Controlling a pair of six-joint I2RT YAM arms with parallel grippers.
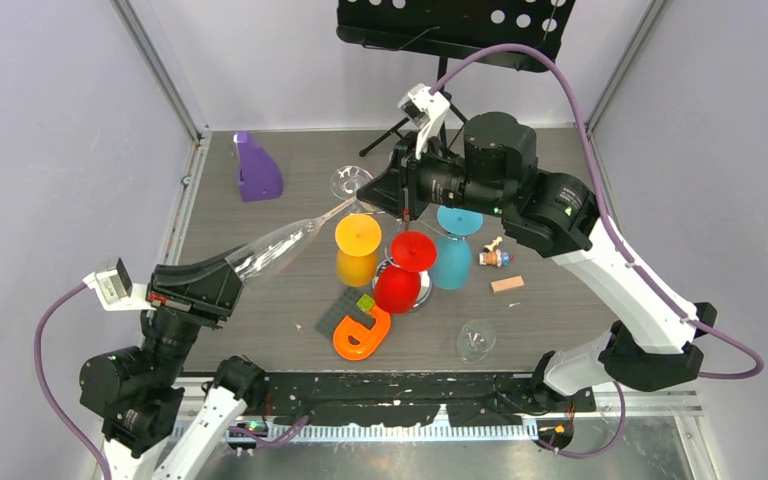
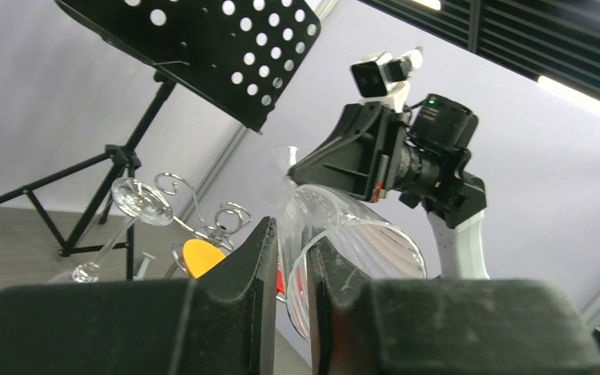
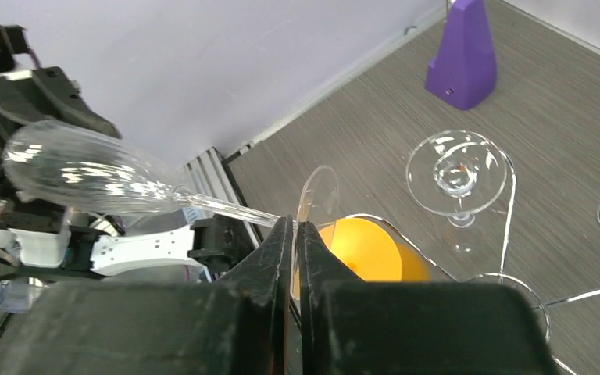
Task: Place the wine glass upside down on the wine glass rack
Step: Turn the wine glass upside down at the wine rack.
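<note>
Clear wine glass [image 1: 282, 244] is held tilted in air, at 10 o'clock of wine glass rack [image 1: 424, 296]. Bowl rim is pinched by nearly closed left end effector [image 2: 292, 254]; foot is clamped by closed right end effector [image 3: 295, 234].

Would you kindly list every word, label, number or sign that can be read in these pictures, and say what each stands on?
No text can be read in any view.
The music stand shows only punched holes, no lettering.
The purple block shows no lettering.
The small toy is too small to tell whether it carries any print.
</note>
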